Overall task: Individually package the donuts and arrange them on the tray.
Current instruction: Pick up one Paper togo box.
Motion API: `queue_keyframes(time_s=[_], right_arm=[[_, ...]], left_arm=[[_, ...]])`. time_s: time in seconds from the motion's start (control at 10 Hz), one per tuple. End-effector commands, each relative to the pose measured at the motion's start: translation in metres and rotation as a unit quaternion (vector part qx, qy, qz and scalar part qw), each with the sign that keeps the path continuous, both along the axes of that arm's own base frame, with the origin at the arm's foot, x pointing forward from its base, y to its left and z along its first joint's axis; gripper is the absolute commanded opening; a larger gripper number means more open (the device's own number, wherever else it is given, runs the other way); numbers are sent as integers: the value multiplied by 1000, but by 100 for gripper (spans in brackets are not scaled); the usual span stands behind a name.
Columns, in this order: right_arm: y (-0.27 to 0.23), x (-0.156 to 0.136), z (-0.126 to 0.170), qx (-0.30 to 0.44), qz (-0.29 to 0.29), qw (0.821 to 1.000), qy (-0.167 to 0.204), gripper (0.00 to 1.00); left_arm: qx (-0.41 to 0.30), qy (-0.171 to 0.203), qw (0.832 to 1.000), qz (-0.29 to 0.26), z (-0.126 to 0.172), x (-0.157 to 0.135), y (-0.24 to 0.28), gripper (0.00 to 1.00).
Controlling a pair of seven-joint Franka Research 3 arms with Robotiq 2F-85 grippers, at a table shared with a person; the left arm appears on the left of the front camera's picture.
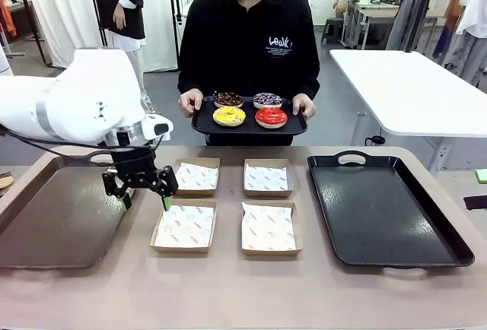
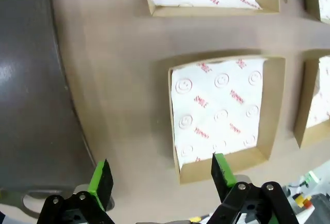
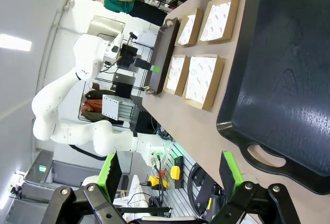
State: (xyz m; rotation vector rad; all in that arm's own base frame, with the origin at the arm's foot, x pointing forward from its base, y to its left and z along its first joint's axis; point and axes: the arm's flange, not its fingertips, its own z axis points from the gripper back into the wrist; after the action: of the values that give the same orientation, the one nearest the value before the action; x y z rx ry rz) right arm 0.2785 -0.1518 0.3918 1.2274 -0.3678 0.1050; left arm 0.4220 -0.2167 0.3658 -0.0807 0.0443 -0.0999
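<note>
left gripper [image 1: 145, 202] wide, empty, over table [image 1: 228, 292] beside near-left box [image 1: 183, 226] | right gripper [image 3: 171, 170] wide, empty | four donuts [image 1: 229, 116] on small tray [image 1: 202, 125] held by person [image 1: 247, 33]

A: Front cam?
B: Robot's side, mid-range, facing across the table [image 1: 228, 292] to the person [image 1: 247, 41]
A: Wrists?
B: Left: close, straight down on the boxes [image 2: 221, 110]. Right: farther, rolled sideways, looking over the black tray [image 3: 289, 69]. All three share the boxes
</note>
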Motion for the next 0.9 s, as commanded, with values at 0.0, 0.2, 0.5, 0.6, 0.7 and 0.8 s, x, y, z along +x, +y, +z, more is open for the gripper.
queue_keyframes(time_s=[0.0, 0.2, 0.5, 0.6, 0.7, 0.8], right_arm=[[0, 1, -1, 10, -2, 1000, -11, 100], [0, 1, -1, 10, -2, 1000, -11, 100], [0, 1, -1, 10, -2, 1000, -11, 100], [0, 1, -1, 10, -2, 1000, -11, 100], [0, 1, -1, 10, -2, 1000, -11, 100], [0, 1, -1, 10, -2, 1000, -11, 100]], left_arm=[[17, -26, 999, 23, -16, 3, -6, 100], [3, -9, 1000, 5, -9, 2, -3, 100], [3, -9, 1000, 5, -9, 2, -3, 100], [3, -9, 1000, 5, -9, 2, -3, 100], [3, -9, 1000, 5, -9, 2, -3, 100], [3, -9, 1000, 5, -9, 2, -3, 100]])
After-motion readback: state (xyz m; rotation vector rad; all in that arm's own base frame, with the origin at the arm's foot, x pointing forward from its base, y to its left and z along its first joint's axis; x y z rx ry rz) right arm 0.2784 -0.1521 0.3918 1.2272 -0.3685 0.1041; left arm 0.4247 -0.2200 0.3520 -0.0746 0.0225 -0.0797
